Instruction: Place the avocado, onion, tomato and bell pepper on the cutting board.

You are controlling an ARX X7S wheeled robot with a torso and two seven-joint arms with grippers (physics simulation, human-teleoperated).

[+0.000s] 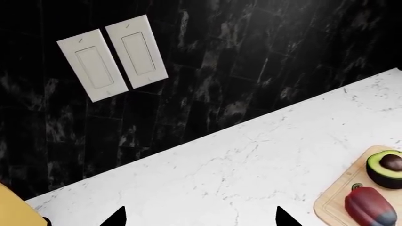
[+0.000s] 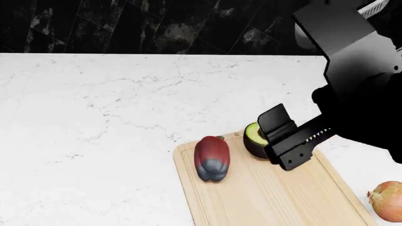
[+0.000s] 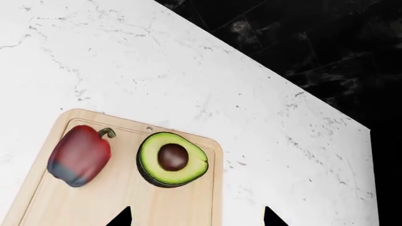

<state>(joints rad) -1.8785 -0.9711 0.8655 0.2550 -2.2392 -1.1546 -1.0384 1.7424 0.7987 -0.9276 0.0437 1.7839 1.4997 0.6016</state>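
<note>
The pale wooden cutting board (image 2: 264, 197) lies on the white marble counter. On its far end are the dark red bell pepper (image 2: 212, 157) and, beside it, the halved avocado (image 2: 251, 137), pit up. The onion (image 2: 387, 200) sits on the counter just off the board's right edge. The tomato is out of view. My right gripper (image 3: 196, 219) hovers open above the board next to the avocado (image 3: 171, 159), holding nothing; it hides part of the avocado in the head view. My left gripper (image 1: 201, 219) is open over bare counter, well away from the board (image 1: 333, 207).
A black tiled wall runs behind the counter, with two white wall switches (image 1: 113, 56). A yellow object (image 1: 9, 207) shows at the edge of the left wrist view. The right arm's black body (image 2: 361, 84) fills the head view's upper right.
</note>
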